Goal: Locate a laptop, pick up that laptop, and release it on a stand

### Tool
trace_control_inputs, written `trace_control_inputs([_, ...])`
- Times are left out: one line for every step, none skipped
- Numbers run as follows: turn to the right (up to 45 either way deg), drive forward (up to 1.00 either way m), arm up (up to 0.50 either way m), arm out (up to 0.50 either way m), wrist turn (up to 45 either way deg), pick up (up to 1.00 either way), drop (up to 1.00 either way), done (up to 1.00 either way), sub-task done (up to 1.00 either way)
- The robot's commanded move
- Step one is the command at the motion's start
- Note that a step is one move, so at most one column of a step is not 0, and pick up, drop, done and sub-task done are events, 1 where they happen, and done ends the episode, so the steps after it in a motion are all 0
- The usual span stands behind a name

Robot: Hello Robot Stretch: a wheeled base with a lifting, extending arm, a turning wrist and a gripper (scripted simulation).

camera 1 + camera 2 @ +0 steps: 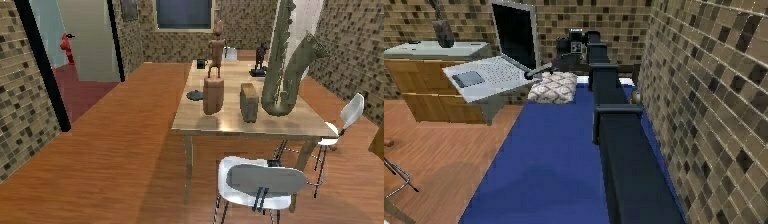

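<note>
In the forward view a wooden table point(230, 118) is standing ahead, carrying a tall horn-shaped sculpture point(285, 70), a few small statues point(215, 55), a brown box point(248, 102) and a dark dish point(194, 95). White chairs point(262, 180) are crowding its near and right sides, and a doorway with a red extinguisher point(68, 47) is opening at the left. Nothing on this table is reading as a laptop or as the stand, so it is mattering mostly as an obstacle for the base if the robot drives on. In the arm side view the arm point(619, 120) is reaching out across a blue bed point(544, 165) toward the far wall. The gripper point(536, 72) is holding the laptop point(489, 75), which is hanging at the fingers with its screen raised, apparently clear of the bed and of the wooden cabinet point(424, 90) beside it. It is probably being carried high like this to pass over the mattress and the patterned pillow point(556, 88) lying just under the wrist. The cabinet's pale top point(429, 48), just beyond the laptop, is looking like a likely stand, though a dark object point(444, 30) is taking up part of it. The tiled wall point(714, 100) is running close along the arm's right, leaving little room there.
</note>
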Motion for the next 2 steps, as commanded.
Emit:
trace_control_inputs([0.0, 0.0, 0.0, 0.0, -45.0, 0.0, 0.0, 0.0, 0.0])
trace_control_inputs([0.0, 0.0, 0.0, 0.0, -45.0, 0.0, 0.0, 0.0, 0.0])
